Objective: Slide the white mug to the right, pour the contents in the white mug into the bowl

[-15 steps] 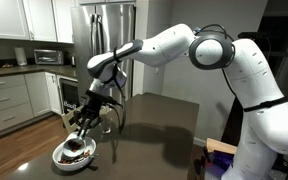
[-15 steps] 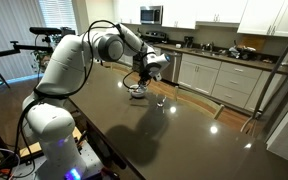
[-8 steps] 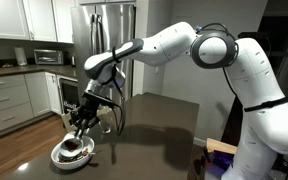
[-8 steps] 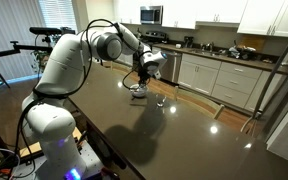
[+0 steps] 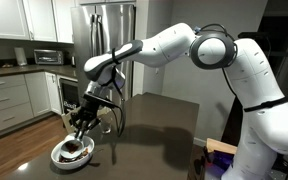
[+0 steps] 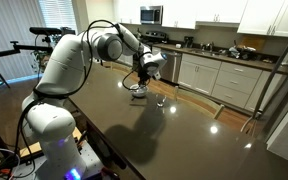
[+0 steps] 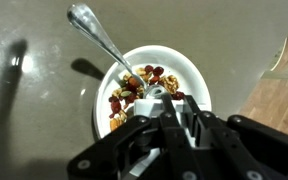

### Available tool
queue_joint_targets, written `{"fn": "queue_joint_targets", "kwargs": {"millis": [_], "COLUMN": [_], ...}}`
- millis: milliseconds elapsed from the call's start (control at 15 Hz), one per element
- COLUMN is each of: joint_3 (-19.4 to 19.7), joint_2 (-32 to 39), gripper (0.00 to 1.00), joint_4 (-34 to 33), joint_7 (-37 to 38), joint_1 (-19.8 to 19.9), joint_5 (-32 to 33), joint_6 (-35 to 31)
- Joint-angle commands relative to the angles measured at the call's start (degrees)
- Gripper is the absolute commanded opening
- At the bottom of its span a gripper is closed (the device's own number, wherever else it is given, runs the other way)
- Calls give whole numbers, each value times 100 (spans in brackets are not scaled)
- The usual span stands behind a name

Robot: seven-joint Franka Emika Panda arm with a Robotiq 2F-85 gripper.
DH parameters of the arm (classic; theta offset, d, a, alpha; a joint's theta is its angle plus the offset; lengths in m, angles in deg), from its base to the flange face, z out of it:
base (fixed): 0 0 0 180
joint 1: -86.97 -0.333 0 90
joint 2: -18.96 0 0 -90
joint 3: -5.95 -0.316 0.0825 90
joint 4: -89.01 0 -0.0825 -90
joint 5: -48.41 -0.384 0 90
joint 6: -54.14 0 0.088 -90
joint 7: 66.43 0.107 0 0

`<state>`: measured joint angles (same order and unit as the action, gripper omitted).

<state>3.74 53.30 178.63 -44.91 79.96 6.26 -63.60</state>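
My gripper [image 7: 160,100], jaws closed on a white mug, hung over the bowl [image 7: 192,72] of nuts, centre frame on the worktop [image 7: 34,110]. A spoon [image 7: 96,32] leaned out toward upper left. I could make out the mug.

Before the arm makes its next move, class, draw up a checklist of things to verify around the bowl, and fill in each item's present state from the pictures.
1. Gripper above the bowl: ok. In the wrist view it hangs over the nuts and dried fruit.
2. Gripper shut on the mug: ok.
3. White mug held in the gripper: ok. An exterior view shows it over the bowl.
4. Bowl sitting flat on the counter: ok in an exterior view.
5. Spoon out of the pour's way: probably not ok. It lies in the bowl with its handle over the rim.
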Motion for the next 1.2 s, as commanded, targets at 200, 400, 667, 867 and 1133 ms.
{"fn": "queue_joint_targets", "kwargs": {"millis": [200,400,667,867,1133], "joint_3": [-47,-33,-51,-78,-186], "joint_2": [-279,-397,-613,-818,-1000], "gripper": [7,7,7,7,7], "joint_4": [246,341,569,812,1152], "joint_7": [10,5,-31,-137,-327], "joint_1": [22,-6,-10,-28,-64], "joint_5": [127,190,318,397,590], "joint_6": [-227,-333,-602,-977,-1612]}}
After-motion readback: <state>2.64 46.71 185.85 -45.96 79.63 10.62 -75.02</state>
